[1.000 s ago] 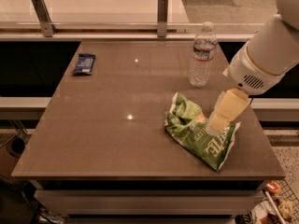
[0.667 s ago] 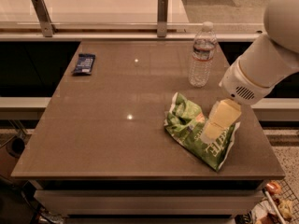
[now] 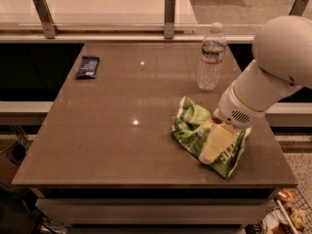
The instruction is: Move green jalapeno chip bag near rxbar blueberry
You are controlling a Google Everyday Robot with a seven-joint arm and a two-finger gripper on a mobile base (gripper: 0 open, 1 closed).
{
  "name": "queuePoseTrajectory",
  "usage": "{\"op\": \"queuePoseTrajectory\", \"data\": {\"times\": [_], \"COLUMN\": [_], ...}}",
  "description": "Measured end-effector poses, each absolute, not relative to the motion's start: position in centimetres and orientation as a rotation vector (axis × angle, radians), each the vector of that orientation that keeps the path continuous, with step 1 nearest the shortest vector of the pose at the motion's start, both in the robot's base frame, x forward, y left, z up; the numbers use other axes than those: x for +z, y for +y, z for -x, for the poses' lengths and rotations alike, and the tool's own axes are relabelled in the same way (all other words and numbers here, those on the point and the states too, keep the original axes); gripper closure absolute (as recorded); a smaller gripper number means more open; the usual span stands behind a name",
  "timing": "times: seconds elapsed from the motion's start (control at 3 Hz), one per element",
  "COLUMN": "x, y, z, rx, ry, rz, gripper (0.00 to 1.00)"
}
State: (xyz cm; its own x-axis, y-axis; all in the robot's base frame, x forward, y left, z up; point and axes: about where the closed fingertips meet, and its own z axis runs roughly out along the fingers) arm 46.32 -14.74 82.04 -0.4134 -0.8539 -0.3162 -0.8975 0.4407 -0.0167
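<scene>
The green jalapeno chip bag (image 3: 195, 128) lies crinkled on the right front part of the brown table (image 3: 122, 130). My gripper (image 3: 212, 147) is down on the bag's right half, its pale fingers lying over the foil. The rxbar blueberry (image 3: 88, 66), a small dark-blue bar, lies flat near the table's far left edge, far from the bag.
A clear plastic water bottle (image 3: 210, 57) stands upright at the back right, just behind the bag. A white counter with metal posts (image 3: 169, 9) runs along the far side. Table edges drop off at the front and right.
My arm has swung lower and toward the front-left, bringing the gripper further down onto the chip bag. The bag, bar and bottle have stayed in place.
</scene>
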Motion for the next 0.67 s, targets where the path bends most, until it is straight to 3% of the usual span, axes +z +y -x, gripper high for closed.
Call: {"op": "queuePoseTrajectory", "data": {"times": [0.67], "x": [82.04], "y": [-14.65], "z": [-46.23], "rx": [0.222], "ry": [2.417], "rz": [1.515], "gripper": [0.64]}}
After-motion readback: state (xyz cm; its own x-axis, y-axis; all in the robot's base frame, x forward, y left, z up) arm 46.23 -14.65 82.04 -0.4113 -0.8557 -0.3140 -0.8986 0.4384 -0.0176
